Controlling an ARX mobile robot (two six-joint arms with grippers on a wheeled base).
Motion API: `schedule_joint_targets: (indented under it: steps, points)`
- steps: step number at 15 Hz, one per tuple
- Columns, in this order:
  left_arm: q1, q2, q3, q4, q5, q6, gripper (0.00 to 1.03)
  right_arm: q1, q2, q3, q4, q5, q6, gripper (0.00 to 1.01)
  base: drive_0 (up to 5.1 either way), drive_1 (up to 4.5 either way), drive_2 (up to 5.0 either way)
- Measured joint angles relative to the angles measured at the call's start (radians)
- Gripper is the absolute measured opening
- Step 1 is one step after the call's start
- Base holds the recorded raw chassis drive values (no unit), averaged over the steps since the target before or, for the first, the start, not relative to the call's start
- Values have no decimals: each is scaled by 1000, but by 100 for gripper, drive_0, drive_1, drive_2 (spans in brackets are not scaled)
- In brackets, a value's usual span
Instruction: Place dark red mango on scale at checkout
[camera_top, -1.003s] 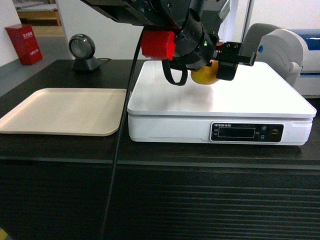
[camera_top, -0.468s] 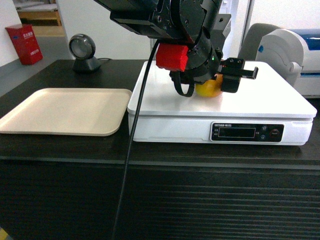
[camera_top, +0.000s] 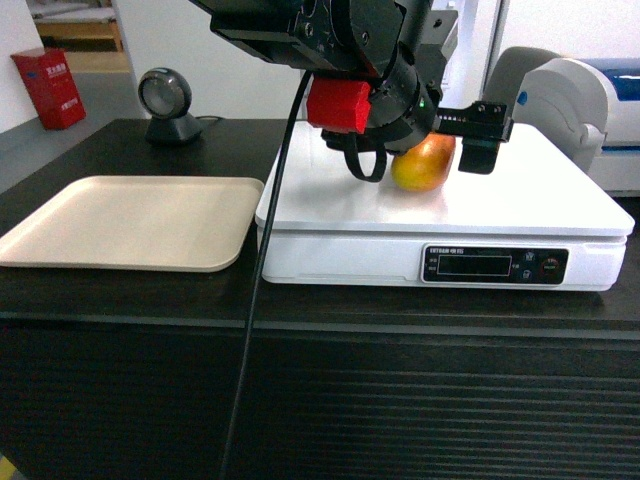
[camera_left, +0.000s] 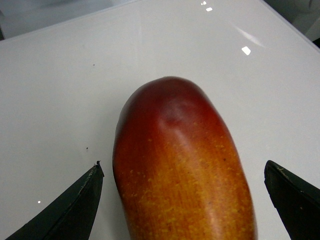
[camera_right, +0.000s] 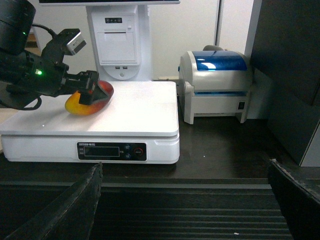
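The dark red mango (camera_top: 424, 163) lies on its side on the glossy white top of the scale (camera_top: 520, 200), toward the back middle. My left gripper (camera_top: 445, 140) hovers just over it, open. In the left wrist view its two black fingertips stand on either side of the mango (camera_left: 180, 170) with white scale top (camera_left: 75, 75) showing in both gaps. The right wrist view shows the mango (camera_right: 89, 100) on the scale (camera_right: 140, 120), which stands on the black checkout (camera_right: 225, 145). My right gripper (camera_right: 185, 170) is open and holds nothing, in front of the counter's ribbed face.
A flat beige tray (camera_top: 120, 220) lies left of the scale. A round barcode scanner (camera_top: 165, 105) stands behind the tray. A white and blue label printer (camera_right: 217, 85) sits right of the scale, and a white receipt terminal (camera_right: 119, 40) behind it.
My left gripper brought the mango down onto the scale top, then opened. The mango now rests free and the fingers have moved down slightly.
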Motion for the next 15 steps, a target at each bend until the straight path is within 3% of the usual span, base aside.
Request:
schedule_joint_targets:
  steps: [4,6,8,10,12,15]
  points:
    - [10,-124,-91,116,10,3,98,0,0,0,0,0,0,98,0,0,0]
    - [30,-269,-214,272,98,-23,98,0,0,0,0,0,0,98,0,0,0]
    - [74,-459,-377,426,142,-54,98,0,0,0,0,0,0,98,0,0,0]
    - [158,-663,-565,526,178,-102,98,0,0,0,0,0,0,98,0,0,0]
    - [257,-835,-749,585,172,-122,98,0,0,0,0,0,0,98,0,0,0]
    - [375,-1081,-964,586,179,-122,98,0,0,0,0,0,0,98,0,0,0]
